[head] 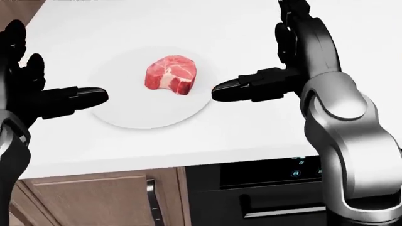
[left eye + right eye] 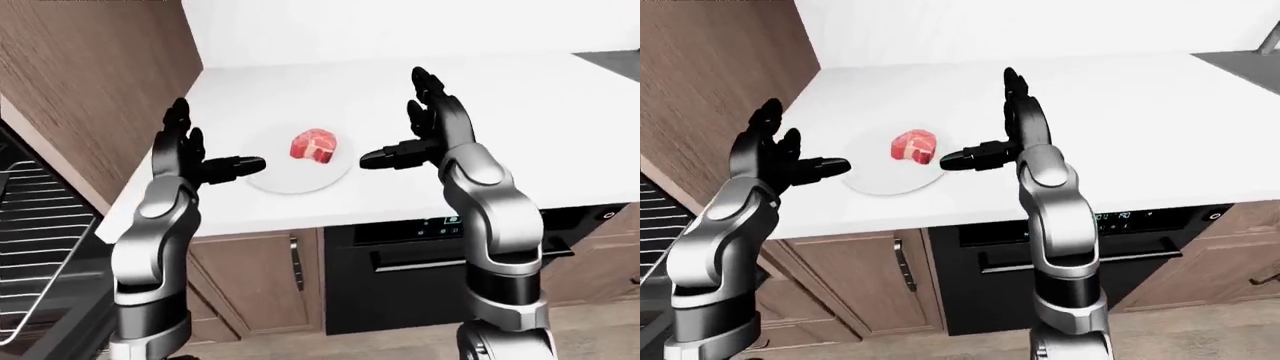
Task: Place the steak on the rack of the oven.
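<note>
The steak lies untouched on a white plate on the worktop, flanked by the left hand and right hand — both open. The grasp is pending; closing in is needed, then carriage to the oven rack — at the left-eye view's left.

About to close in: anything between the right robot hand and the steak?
Nothing but bare plate rim. In the head view, the right robot hand thumb tip stands just right of the steak, not touching.
</note>
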Robot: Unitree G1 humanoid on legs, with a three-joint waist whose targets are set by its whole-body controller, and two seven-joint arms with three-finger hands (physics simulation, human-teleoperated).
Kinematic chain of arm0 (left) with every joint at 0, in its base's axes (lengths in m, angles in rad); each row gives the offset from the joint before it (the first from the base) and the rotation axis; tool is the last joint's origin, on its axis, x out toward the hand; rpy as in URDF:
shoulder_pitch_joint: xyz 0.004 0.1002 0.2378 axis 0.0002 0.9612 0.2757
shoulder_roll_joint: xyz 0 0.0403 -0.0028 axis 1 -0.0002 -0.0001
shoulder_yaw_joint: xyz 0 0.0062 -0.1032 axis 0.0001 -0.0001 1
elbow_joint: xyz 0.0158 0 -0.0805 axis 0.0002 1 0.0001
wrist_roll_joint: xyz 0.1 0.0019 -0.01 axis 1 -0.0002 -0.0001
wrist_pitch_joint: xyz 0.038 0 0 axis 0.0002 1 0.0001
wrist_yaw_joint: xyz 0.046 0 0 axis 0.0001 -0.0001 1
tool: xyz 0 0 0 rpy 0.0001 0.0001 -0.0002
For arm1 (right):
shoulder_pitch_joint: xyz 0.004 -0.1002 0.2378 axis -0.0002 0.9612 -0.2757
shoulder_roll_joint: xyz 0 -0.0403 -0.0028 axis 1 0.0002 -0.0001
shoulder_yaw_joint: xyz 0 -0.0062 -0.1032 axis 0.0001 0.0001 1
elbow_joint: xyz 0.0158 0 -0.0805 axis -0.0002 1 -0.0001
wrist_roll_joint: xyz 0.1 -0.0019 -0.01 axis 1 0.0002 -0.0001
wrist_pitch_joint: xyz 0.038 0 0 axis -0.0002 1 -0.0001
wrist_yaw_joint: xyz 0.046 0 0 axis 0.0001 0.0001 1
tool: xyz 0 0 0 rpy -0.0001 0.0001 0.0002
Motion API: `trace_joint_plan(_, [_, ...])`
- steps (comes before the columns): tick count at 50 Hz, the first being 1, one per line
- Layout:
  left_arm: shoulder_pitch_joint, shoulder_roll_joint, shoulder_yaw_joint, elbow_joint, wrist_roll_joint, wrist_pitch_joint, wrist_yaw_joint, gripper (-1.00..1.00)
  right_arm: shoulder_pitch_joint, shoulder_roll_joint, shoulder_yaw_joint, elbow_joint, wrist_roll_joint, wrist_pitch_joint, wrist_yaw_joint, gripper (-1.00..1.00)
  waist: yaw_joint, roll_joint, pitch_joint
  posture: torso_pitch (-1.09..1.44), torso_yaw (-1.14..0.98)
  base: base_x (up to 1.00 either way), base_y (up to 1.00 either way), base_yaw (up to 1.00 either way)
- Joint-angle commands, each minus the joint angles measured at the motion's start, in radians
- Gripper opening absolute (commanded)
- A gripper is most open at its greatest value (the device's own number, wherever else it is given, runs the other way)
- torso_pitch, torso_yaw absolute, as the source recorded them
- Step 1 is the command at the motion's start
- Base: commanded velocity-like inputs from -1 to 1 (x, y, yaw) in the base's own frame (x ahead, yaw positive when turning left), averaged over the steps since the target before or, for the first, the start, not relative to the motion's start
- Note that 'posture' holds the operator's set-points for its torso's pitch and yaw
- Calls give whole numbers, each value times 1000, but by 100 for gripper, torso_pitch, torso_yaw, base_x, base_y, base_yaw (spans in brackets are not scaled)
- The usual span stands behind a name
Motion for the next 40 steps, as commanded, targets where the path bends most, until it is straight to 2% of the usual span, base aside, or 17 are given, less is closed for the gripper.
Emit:
trace_joint_plan(1, [-29,15,13,-42,-3,-24,3,100,-56,-5,-3,-21,-3,-34,3,100,1,0,-27,0,0,0,0,0])
trace_joint_plan(14, [-38,15,10,-38,-9,-25,10,100,-173,19,21,179,-4,-121,50,100,-2,2,-31,0,0,0,0,0])
trace_joint_plan(31, [-71,37,21,-29,-33,-8,32,100,-376,57,48,565,-29,-324,90,100,-7,8,-34,0,0,0,0,0])
trace_joint_plan(40, [-64,39,21,-29,-35,-13,33,100,-428,96,63,693,-66,-395,114,100,-9,14,-34,0,0,0,0,0])
